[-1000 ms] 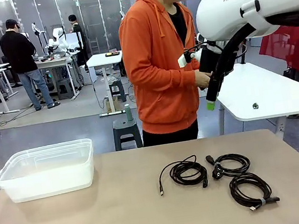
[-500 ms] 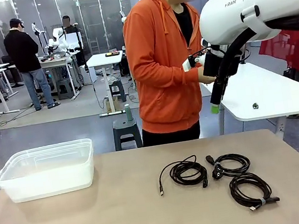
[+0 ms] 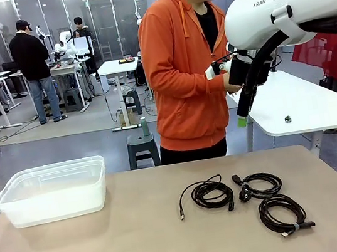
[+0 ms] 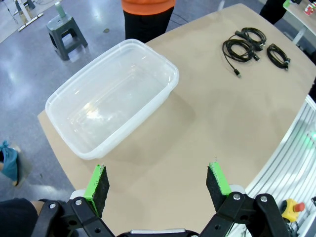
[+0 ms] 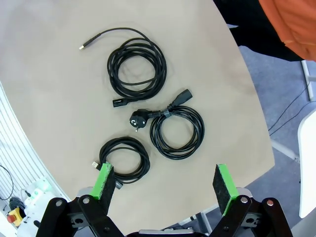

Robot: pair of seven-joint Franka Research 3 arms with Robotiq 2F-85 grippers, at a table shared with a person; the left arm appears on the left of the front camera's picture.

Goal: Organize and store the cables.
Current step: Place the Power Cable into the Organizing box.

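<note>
Pincers stand apart and empty: left pincer (image 4: 157, 170) on the near side of the tub (image 4: 170, 69), right pincer (image 5: 163, 170) above three coiled cables (image 5: 177, 131) lying on the worktop (image 3: 142, 244). Nothing is stored yet. Next, lower the right pincer across one coil's bundled strands. You cannot make out what the person's hand (image 3: 232, 86) does at the right arm.

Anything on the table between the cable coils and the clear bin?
Nothing visible. The cable coils lie on the right part of the table, and the clear plastic container sits at its left edge. Bare tabletop runs between them. The container has no lid on and looks empty.
</note>
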